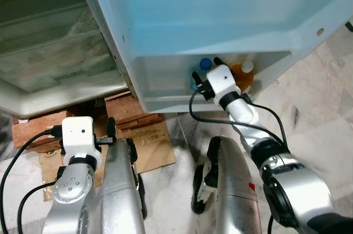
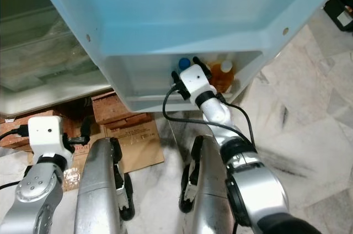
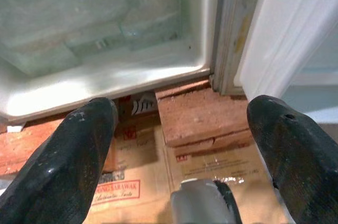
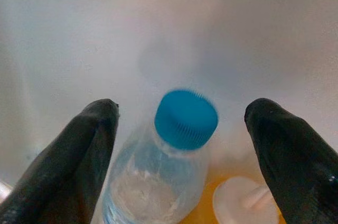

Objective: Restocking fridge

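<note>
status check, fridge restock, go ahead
Right end effector open around blue-capped water bottle in door shelf. Left end effector open, idle. Orange bottle alongside.

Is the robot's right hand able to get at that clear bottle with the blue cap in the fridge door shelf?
Probably yes: the right hand is open, with the clear blue-capped bottle between its fingers and nothing blocking it.

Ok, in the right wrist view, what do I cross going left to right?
One black pincer finger → water bottle with blue cap → white-capped orange bottle → the other black finger, all inside the door bin.
</note>
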Available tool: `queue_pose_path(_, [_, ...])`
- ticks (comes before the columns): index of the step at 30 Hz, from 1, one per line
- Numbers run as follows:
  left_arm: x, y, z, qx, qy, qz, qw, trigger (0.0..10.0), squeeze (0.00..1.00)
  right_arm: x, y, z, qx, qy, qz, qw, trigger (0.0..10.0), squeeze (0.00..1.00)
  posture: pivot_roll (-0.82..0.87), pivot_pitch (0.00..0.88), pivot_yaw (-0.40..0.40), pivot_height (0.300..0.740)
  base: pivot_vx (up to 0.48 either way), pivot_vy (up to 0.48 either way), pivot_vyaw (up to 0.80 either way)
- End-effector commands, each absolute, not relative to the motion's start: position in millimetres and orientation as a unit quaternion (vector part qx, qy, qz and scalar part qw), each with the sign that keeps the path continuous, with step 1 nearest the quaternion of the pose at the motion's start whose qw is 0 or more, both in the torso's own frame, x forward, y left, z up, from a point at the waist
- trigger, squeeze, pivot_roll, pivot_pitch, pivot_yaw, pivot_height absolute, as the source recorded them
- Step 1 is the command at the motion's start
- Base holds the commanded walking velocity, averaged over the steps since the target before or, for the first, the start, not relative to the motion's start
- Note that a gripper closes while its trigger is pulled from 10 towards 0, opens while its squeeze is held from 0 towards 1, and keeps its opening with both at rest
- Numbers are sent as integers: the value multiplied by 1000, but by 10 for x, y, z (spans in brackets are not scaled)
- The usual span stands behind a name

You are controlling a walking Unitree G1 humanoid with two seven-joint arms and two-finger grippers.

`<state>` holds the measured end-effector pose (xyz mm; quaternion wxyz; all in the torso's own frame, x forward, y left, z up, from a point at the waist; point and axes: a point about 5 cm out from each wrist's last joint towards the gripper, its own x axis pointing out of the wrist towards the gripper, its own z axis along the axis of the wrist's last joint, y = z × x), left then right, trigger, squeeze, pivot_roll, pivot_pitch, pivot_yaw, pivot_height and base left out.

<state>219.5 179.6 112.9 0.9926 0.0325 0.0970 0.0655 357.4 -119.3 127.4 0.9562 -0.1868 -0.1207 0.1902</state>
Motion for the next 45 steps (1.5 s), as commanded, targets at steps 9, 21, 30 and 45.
queue_pose_path(9, [2229,1777,923,29,110,72,991,10000,0,3119,-1279,1097,-92,-146,188,967,10000,1000,80,51,-8,561,0,0,0])
queue_pose_path(21, [2423,1707,807,19,98,51,994,10000,0,2807,-1432,799,-46,-9,120,992,10000,0,-4,0,-2,561,0,0,0])
queue_pose_path(30, [2535,1601,714,20,94,28,995,10000,0,2925,-1401,988,-16,-17,121,992,10000,0,-41,0,21,585,0,0,0])
queue_pose_path(45, [2977,1619,955,21,57,17,998,10000,0,3221,-1428,1241,17,-40,114,993,10000,0,-48,0,43,677,0,0,0])
